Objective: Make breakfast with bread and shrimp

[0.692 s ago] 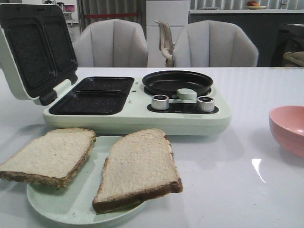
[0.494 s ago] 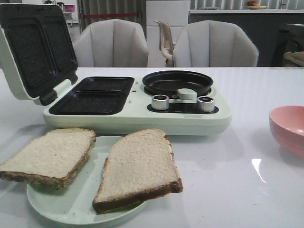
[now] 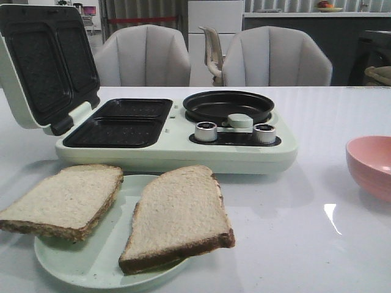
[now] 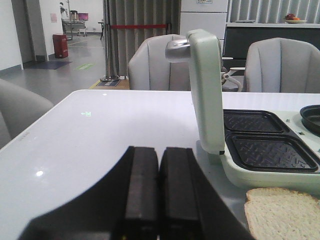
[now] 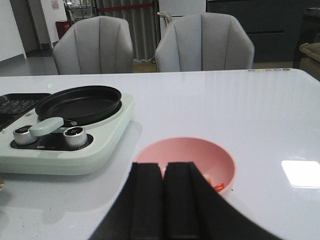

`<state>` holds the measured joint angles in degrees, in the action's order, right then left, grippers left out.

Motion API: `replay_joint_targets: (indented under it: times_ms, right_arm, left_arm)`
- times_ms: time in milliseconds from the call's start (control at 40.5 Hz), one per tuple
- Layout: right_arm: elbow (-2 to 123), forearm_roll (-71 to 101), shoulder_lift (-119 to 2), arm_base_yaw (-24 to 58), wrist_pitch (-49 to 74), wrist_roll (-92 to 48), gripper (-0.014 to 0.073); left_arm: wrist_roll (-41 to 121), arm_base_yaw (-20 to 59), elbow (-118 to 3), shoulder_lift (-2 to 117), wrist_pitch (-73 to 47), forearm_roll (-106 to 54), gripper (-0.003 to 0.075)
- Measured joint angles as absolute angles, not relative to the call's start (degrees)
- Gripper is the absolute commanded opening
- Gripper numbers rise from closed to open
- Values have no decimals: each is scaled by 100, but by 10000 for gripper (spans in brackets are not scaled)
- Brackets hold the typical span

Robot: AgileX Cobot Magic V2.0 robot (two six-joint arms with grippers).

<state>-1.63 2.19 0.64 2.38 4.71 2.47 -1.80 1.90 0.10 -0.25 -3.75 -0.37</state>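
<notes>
Two slices of bread lie on a pale green plate (image 3: 91,262) at the front: one slice (image 3: 64,199) overhangs the plate's left edge, the other (image 3: 178,217) lies on its right half. A corner of bread (image 4: 282,214) shows in the left wrist view. The shrimp (image 5: 216,185) peeks orange-red from a pink bowl (image 5: 210,157), mostly hidden behind my right gripper (image 5: 164,170), which is shut and empty. My left gripper (image 4: 159,155) is shut too, empty, over bare table left of the breakfast maker. Neither gripper shows in the front view.
A pale green breakfast maker (image 3: 177,149) stands mid-table, its lid (image 3: 43,61) raised at the left over two black sandwich trays (image 3: 122,122), with a round black pan (image 3: 228,105) and two knobs (image 3: 206,131) on the right. The pink bowl (image 3: 372,165) sits at the right edge. Grey chairs stand behind.
</notes>
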Motion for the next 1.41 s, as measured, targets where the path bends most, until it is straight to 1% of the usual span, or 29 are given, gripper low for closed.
replay_joint_targets:
  times_ms: [346,445,544,692,890,989,1211,1409]
  right_arm:
    - [-163,219,64,238,471,247,44]
    - [42,219,64,238,607,247,44]
    - [495,219,64,238,889,247,44]
    - [1396,219,-26,238,1490,247,44]
    - [2496,219,-859,238,2292,247,44]
    - [2922,219,-1382,238,2771,247,44]
    - [3093,219,-2473,238,3381,247,44]
    - [3093,219,-3133,238,3632,247,44]
  left_arm:
    - [-180,190,10,-25,-274,-37,101]
    - [-180,190,-90,-25,-256,-37,101]
    - [-180,190,-478,-25,-290,-37,101]
    - [-180,190,-1479,-13,-720,0,101]
    - [-180,190,-2704,553,-1775,0,101]
    - [-180,190,-3087,963,-2319,0,101]
    - [-180,200,-3243,1778,-3209,0,101]
    - [-180,200,-3243,2233,-3788,0,101]
